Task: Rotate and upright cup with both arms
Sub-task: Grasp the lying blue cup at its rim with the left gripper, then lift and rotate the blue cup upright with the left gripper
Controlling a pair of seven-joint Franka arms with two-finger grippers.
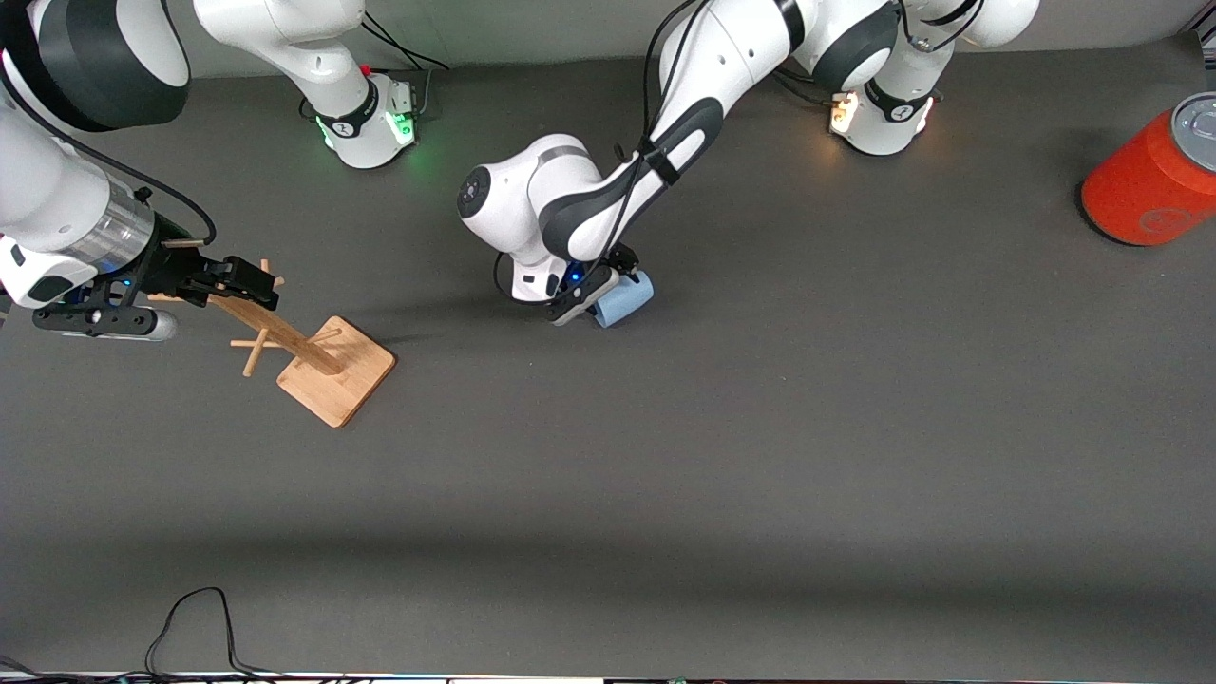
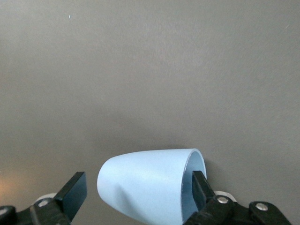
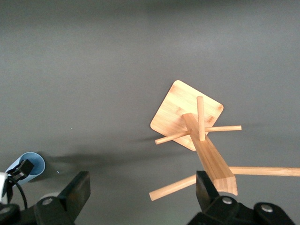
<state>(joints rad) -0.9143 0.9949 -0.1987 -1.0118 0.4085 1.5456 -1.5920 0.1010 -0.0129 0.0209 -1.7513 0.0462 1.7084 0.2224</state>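
**Cup on its side, left gripper straddling it**

The cup lies on its side mid-table, its long axis along the table and its mouth toward the right arm's end. The left gripper straddles it, jaws spread. Only the left wrist view shows one finger inside the rim, the other apart from the wall. The right gripper hangs open over the wooden peg stand. An orange can stands at the left arm's end.

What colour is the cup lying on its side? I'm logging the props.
Plain light blue, no pattern. The cup shows best in the left wrist view, lying between the left pincer's open fingers.
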